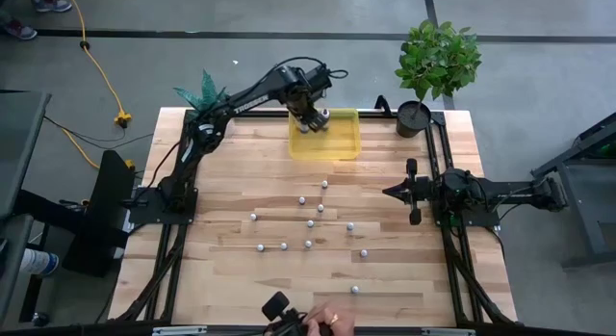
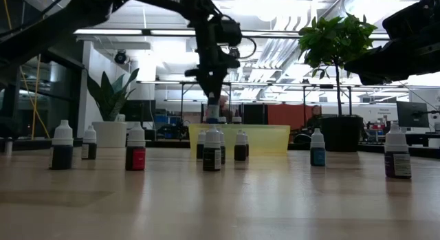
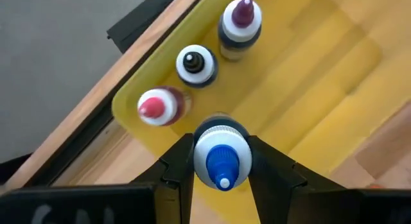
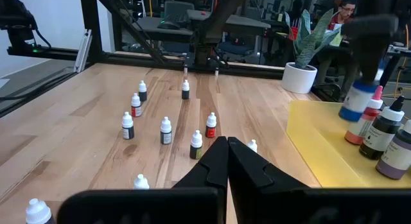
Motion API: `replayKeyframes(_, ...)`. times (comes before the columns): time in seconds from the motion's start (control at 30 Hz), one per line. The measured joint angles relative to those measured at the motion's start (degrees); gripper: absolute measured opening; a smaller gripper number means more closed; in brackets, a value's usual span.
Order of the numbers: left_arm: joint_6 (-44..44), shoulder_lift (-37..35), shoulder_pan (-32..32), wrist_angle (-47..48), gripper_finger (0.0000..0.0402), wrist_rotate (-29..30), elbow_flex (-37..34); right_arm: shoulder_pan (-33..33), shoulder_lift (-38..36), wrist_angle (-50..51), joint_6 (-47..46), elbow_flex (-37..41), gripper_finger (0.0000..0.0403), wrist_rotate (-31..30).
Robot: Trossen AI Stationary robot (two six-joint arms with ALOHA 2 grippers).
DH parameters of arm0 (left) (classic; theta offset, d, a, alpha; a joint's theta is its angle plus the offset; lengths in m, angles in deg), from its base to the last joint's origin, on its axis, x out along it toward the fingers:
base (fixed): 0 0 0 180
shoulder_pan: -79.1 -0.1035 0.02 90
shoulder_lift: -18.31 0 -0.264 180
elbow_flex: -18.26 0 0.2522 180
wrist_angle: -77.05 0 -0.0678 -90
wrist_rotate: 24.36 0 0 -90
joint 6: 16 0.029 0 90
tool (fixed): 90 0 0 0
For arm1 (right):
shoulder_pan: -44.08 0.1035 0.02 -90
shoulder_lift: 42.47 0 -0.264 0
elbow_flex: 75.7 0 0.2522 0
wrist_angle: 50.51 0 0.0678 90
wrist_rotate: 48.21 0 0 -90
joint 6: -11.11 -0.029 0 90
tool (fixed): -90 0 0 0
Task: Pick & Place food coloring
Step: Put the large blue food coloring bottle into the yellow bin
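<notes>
Item in hand: blue-capped bottle (image 3: pixel 222 158), clenched in my left jaws (image 3: pixel 221 179) over the yellow tray (image 1: pixel 342 143) at the worktop's far edge, seemingly not yet seated; next, lower and release beside three bottles (image 3: pixel 192 63); right jaws (image 4: pixel 226 161) closed, idle at right.

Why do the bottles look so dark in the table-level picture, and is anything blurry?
Low view: bright ceiling lights behind backlight the bottles and sheen the table. Right wrist view: the blue-capped bottle in the left gripper is smeared. Left wrist view: sharp.
</notes>
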Motion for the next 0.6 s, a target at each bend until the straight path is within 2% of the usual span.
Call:
replayKeyframes(0.23, 0.06, -5.10, 0.03, 2.08, 0.0106, 0.45, -0.06, 0.00, 0.01, 0.00, 0.00, 0.00, 0.0000, -0.01)
replayKeyframes(0.3, 0.06, -7.25, 0.14, 1.53, 0.0106, 0.45, -1.99, -0.01, 0.00, 0.00, 0.01, 0.00, 0.0000, 0.01)
replayKeyframes(0.5, 0.48, -16.27, 0.79, -10.87, 0.0106, 0.36, -15.67, 0.00, 0.00, 0.00, 0.01, 0.00, 0.0000, 0.01)
replayKeyframes(0.6, 0.07, -19.37, 0.80, -16.49, 0.0106, -2.03, -22.85, 0.00, 0.00, 0.00, 0.01, 0.00, 0.0000, 0.01)
